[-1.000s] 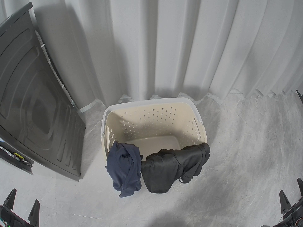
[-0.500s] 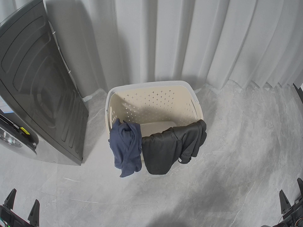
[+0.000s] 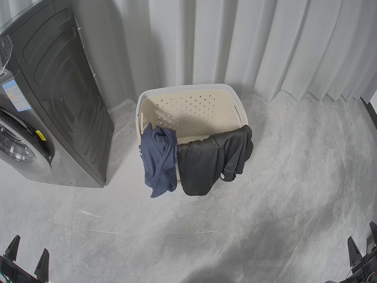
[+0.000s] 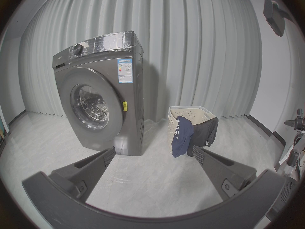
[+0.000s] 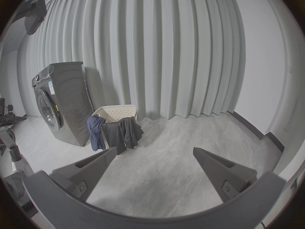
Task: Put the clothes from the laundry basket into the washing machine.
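Dark grey washing machine, round glass door, stands on floor by white curtain. Cream laundry basket, perforated walls, just beside it. Black garment draped over basket's near rim; navy garment hangs alongside, touching. Left gripper, right gripper: fingers spread wide, empty, well apart from basket.

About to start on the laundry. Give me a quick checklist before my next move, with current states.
1. Washing machine door: looks shut; not ok for loading.
2. Left tool: open, empty; ok.
3. Right tool: open, empty; ok.
4. Blue garment and black garment: draped over the near rim of the laundry basket, easy to grasp; ok.
5. More clothes on the basket's bottom: near part hidden by the garments; cannot tell.
6. Reach: both tools well short of the basket; not ok yet.
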{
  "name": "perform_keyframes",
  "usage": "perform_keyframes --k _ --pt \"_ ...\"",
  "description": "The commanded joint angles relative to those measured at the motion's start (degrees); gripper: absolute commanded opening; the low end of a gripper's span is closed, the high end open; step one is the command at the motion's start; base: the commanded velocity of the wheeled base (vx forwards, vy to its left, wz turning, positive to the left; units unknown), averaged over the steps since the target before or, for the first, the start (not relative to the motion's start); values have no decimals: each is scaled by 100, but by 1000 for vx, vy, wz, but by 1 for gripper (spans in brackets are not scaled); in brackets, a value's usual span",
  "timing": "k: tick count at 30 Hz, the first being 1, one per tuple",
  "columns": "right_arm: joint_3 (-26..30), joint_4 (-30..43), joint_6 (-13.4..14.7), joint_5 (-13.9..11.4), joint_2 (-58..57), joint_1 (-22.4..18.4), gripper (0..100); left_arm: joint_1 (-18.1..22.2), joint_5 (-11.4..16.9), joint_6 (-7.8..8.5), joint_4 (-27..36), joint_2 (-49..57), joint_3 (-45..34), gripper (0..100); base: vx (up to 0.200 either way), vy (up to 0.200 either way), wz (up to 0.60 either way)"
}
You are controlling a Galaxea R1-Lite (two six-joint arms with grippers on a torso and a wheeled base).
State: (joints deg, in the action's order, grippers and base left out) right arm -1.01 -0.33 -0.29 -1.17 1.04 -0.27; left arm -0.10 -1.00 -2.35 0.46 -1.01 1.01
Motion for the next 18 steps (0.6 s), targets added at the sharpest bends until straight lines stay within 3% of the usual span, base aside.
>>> perform_keyframes --k 1,18 --pt "101 -2 -6 -6 -51 0 100 1 -6 -2 -2 75 -84 100 0 200 0" --pt "101 -2 -6 -15 -51 0 100 1 -6 -2 -2 75 -84 100 0 200 0"
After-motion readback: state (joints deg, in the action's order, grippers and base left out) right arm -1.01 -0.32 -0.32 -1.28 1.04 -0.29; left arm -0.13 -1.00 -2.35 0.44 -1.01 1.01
